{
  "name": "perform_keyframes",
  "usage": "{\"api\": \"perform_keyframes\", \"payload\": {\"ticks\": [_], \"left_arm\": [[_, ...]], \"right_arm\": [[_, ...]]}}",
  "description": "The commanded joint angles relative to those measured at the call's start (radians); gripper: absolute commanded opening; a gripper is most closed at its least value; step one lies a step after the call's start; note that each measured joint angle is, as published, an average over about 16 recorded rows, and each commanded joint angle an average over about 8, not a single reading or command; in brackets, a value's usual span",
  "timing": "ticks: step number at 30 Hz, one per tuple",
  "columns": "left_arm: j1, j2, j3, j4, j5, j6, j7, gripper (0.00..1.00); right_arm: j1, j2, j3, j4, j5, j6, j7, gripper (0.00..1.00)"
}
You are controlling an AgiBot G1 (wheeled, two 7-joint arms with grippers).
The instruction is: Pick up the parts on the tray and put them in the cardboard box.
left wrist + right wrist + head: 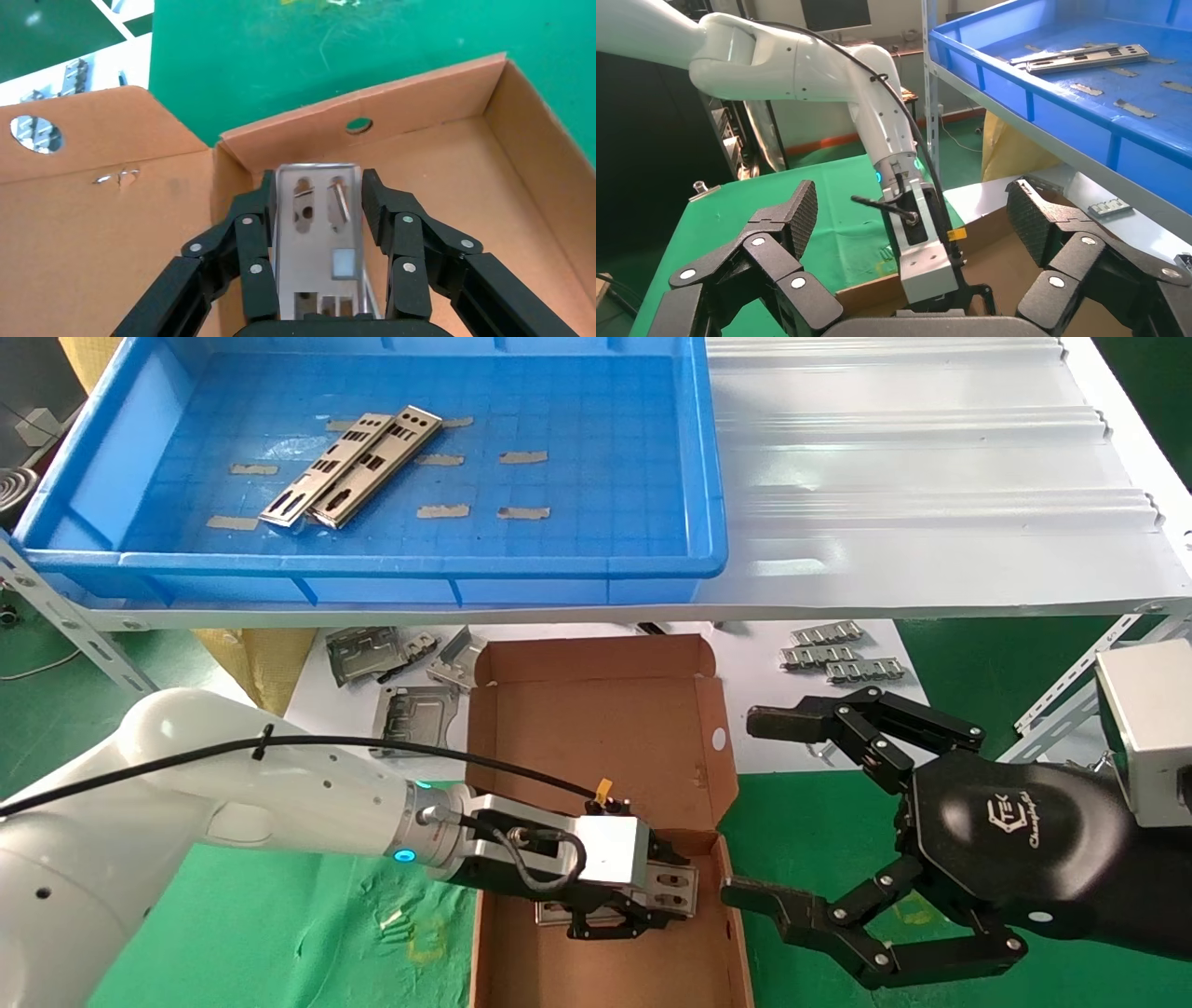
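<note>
Surface (233,933): green matting, scuffed, with a white sheet (773,710) laid at its far side. Above it you have a shelf of white corrugated panel (931,477) on slotted metal angle. The right wrist view alone gives you the room: a dim workshop, a dark monitor on the far wall, a pale wall behind.

Tray (708,458): bright blue plastic, grid floor, raised rim, tan tape strips; it sits on the shelf's left part. Two parts (349,467) lie in it side by side, touching, angled; they are thin silvery plates with punched slots.

Box (596,719): flat brown corrugated cardboard, open, with round holes in its side flap, lying on the surface below the shelf.

Left hand (652,896): black linked fingers (256,239), inside the near part of the box, clamped on a third plate (320,232). Your left wrist view shows this plate's round and square holes and the fingers pressing both long edges; the head view shows only its end.

Right hand (792,812): black, fingers spread wide apart, holding nothing, just right of the box.

Also on the white sheet: dark grey stamped brackets (410,710) left of the box, ridged silver clips (838,654) to its right.
</note>
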Motion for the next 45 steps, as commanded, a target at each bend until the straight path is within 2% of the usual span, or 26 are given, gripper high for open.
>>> {"api": "perform_keyframes", "payload": {"ticks": [1, 11, 19, 25, 36, 45], "left_arm": [[-0.009, 0.008, 0.001, 0.029, -0.002, 0.007, 0.006, 1.00], [-0.041, -0.001, -0.016, 0.091, -0.070, 0.100, -0.029, 1.00], [-0.040, -0.055, -0.071, 0.122, -0.204, 0.272, -0.100, 1.00], [-0.011, -0.084, -0.105, 0.129, -0.304, 0.349, -0.144, 1.00], [-0.004, -0.093, -0.112, 0.115, -0.307, 0.344, -0.149, 1.00], [0.051, -0.172, -0.167, 0.007, -0.353, 0.331, -0.200, 1.00]], "right_arm": [[0.000, 0.000, 0.000, 0.000, 0.000, 0.000, 0.000, 1.00], [0.000, 0.000, 0.000, 0.000, 0.000, 0.000, 0.000, 1.00], [0.000, 0.000, 0.000, 0.000, 0.000, 0.000, 0.000, 1.00], [0.000, 0.000, 0.000, 0.000, 0.000, 0.000, 0.000, 1.00], [0.000, 0.000, 0.000, 0.000, 0.000, 0.000, 0.000, 1.00], [0.000, 0.000, 0.000, 0.000, 0.000, 0.000, 0.000, 1.00]]}}
